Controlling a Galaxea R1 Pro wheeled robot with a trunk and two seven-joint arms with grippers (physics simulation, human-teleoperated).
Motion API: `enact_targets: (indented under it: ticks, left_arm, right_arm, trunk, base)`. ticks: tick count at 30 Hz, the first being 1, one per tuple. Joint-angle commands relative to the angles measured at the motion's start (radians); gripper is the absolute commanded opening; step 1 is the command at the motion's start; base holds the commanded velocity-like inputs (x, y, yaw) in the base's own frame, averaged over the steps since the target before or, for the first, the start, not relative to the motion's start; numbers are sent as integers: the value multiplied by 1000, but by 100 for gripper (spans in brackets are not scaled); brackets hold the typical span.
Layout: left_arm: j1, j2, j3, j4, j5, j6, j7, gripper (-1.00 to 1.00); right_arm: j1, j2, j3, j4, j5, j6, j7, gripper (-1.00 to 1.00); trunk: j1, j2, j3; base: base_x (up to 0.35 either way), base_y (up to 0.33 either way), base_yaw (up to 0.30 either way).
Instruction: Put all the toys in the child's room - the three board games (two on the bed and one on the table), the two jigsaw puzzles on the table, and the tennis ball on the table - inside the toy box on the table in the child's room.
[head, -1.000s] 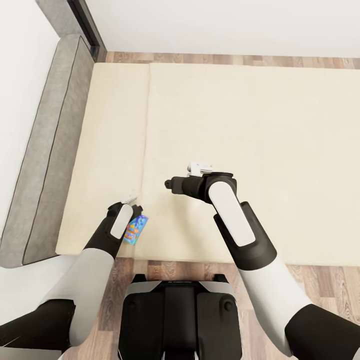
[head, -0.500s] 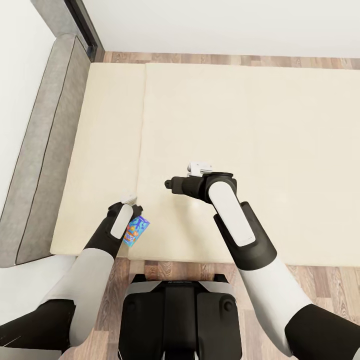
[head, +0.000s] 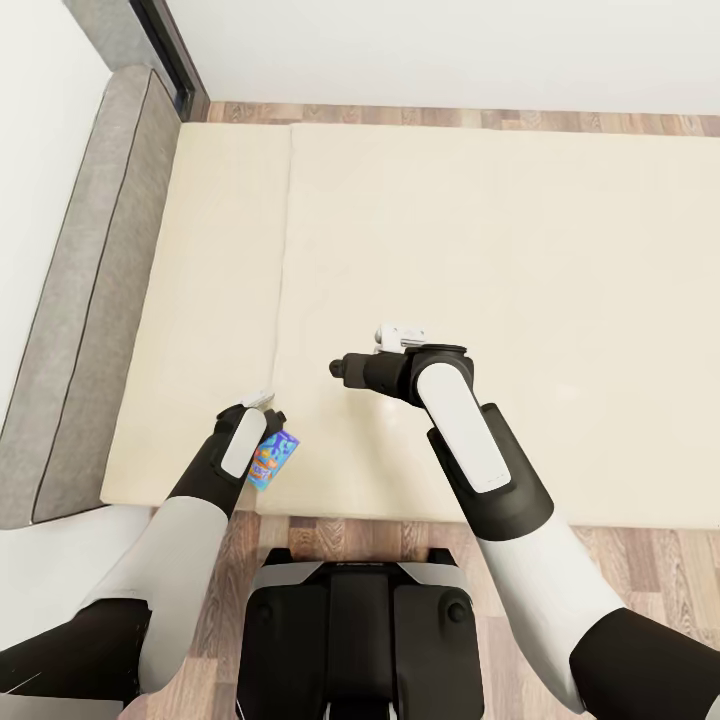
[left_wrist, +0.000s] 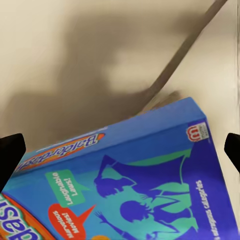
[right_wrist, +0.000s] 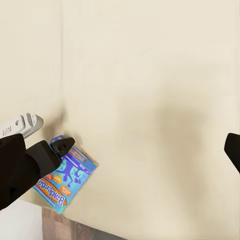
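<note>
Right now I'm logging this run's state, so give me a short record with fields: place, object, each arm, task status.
place: cream bed on a wood floor
object: blue board game, near the bed's front edge
left gripper: fingers spread either side of the game; grip cannot be confirmed
right gripper: over bare mattress, holding nothing, fingers apart
headboard: grey, at the bed's left
status: game not yet in the toy box

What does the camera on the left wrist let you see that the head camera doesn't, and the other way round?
Left wrist camera only: the print on the blue game box, with purple cartoon figures and speech bubbles, up close. Head camera only: both arms, the right claw, the grey headboard, the wood floor and the wall. Both: the blue box and the cream bed with its seam beneath it.
</note>
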Motion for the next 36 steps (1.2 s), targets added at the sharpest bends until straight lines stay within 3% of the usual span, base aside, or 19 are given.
enact_targets:
  ticks: [1,36]
  left_arm:
    - [0,-1,2,-2,9,2,7,100]
    - [0,-1,2,-3,11,2,7,100]
  right_arm:
    - [-1,0,0,-1,-8,4,-10,100]
    - [-1,0,0,-1,-8,4,-10,100]
  trunk:
    - [1,-2,-1]
    - [1,-2,-1]
  base:
    - [-4,-99,0]
    - [-8,-50,0]
